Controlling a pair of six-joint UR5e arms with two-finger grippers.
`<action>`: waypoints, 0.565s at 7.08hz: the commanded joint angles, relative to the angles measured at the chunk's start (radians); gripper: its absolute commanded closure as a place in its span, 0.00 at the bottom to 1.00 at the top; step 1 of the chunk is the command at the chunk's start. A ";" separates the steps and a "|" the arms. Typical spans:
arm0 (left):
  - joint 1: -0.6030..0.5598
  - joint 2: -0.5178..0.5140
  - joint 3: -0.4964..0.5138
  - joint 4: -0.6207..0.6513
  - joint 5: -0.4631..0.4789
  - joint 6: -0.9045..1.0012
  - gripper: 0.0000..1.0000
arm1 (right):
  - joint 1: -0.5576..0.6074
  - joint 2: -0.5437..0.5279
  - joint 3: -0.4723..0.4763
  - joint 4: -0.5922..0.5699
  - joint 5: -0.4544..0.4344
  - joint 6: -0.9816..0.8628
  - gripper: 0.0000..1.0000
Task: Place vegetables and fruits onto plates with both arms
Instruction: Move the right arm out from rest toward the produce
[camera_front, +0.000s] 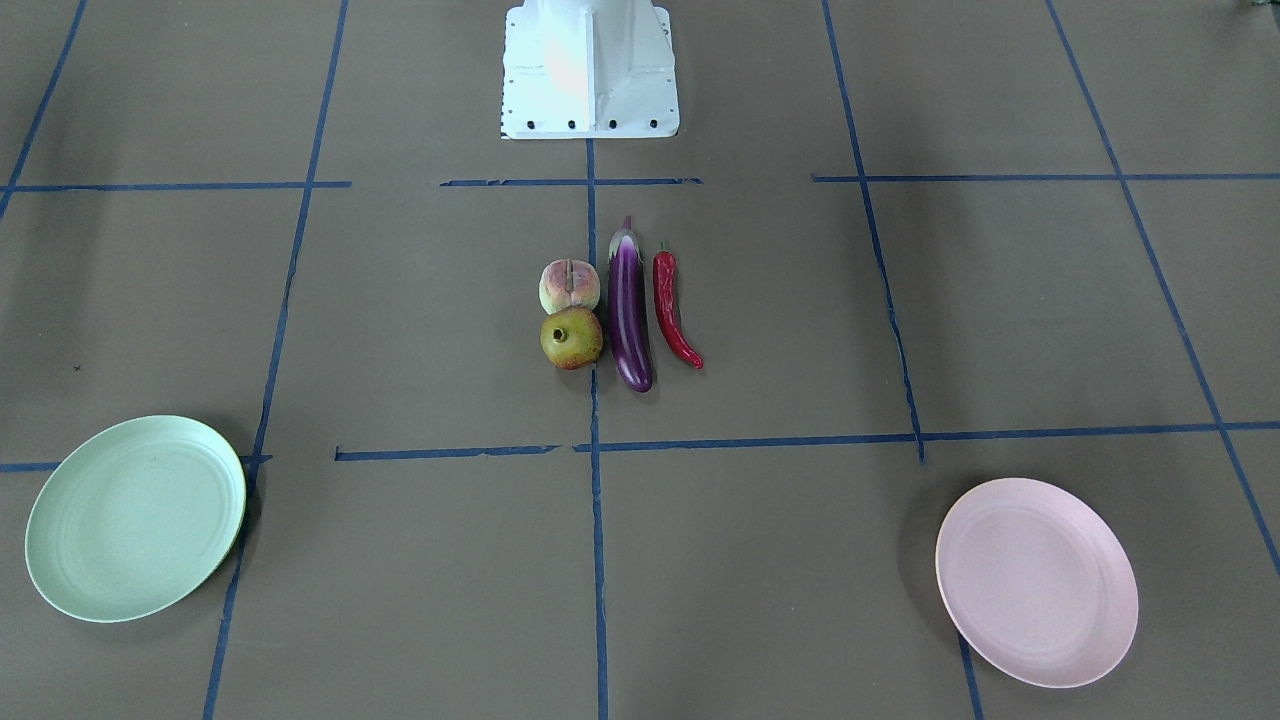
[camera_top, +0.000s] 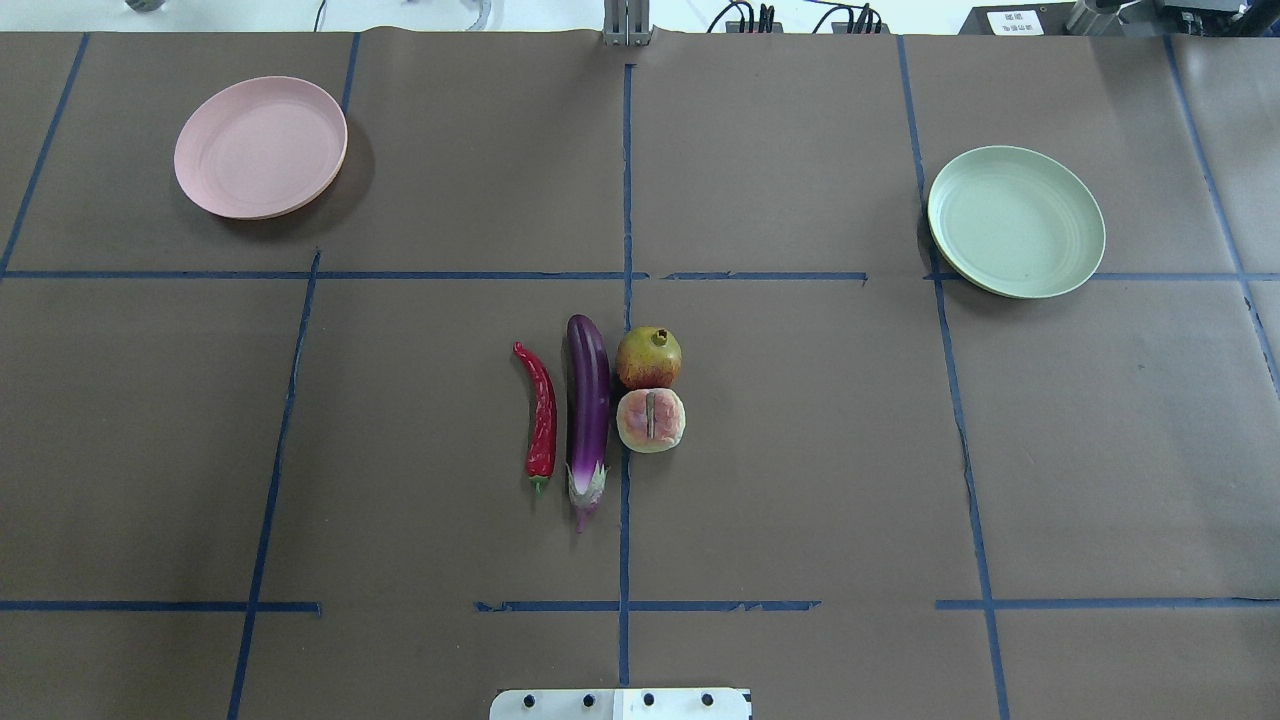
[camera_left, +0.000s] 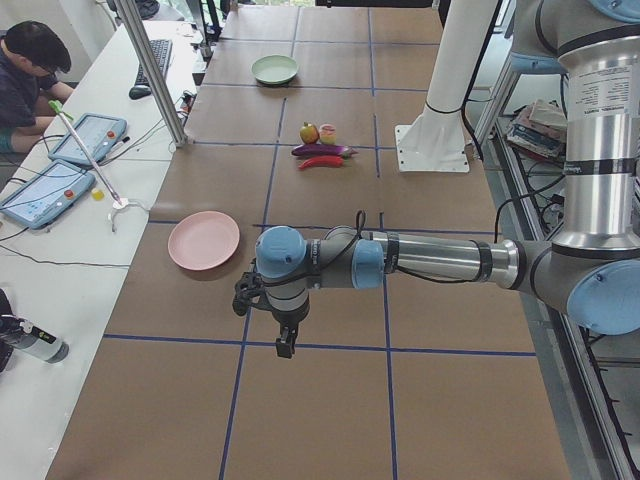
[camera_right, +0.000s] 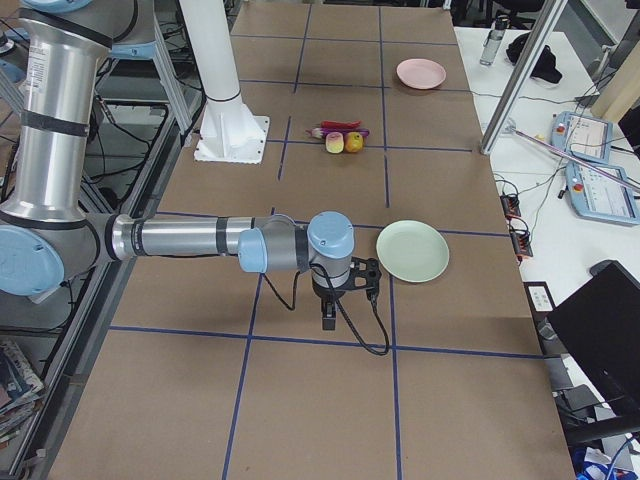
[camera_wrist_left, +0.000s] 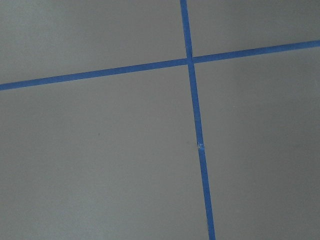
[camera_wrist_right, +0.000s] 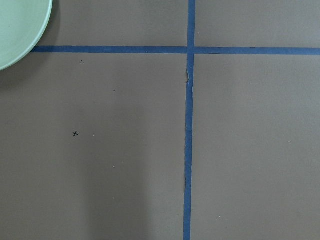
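The purple eggplant (camera_top: 587, 400), red chili (camera_top: 541, 410), peach (camera_top: 651, 420) and pomegranate (camera_top: 649, 358) lie side by side at the table's middle. The chili is left of the eggplant, and the two fruits are on its right. The pink plate (camera_top: 261, 146) is far left and the mint green plate (camera_top: 1016, 221) far right; both are bare. My left gripper (camera_left: 285, 345) hangs over the mat near the pink plate (camera_left: 204, 240). My right gripper (camera_right: 328, 322) hangs beside the green plate (camera_right: 412, 251). I cannot tell whether either is open or shut.
Blue tape lines (camera_top: 625, 300) divide the brown mat into squares. The white robot base (camera_front: 590, 70) stands behind the produce. An operator (camera_left: 25, 70) sits at a side desk with tablets. The right wrist view shows a corner of the green plate (camera_wrist_right: 20, 25).
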 joint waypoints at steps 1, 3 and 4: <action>0.000 0.004 -0.017 0.000 0.002 0.007 0.00 | -0.002 0.011 0.008 0.000 0.001 -0.004 0.00; 0.000 0.004 -0.023 0.002 0.004 0.004 0.00 | -0.101 0.024 0.117 0.000 0.004 0.002 0.00; 0.002 0.004 -0.023 0.002 0.004 0.002 0.00 | -0.144 0.103 0.162 -0.006 0.024 0.025 0.00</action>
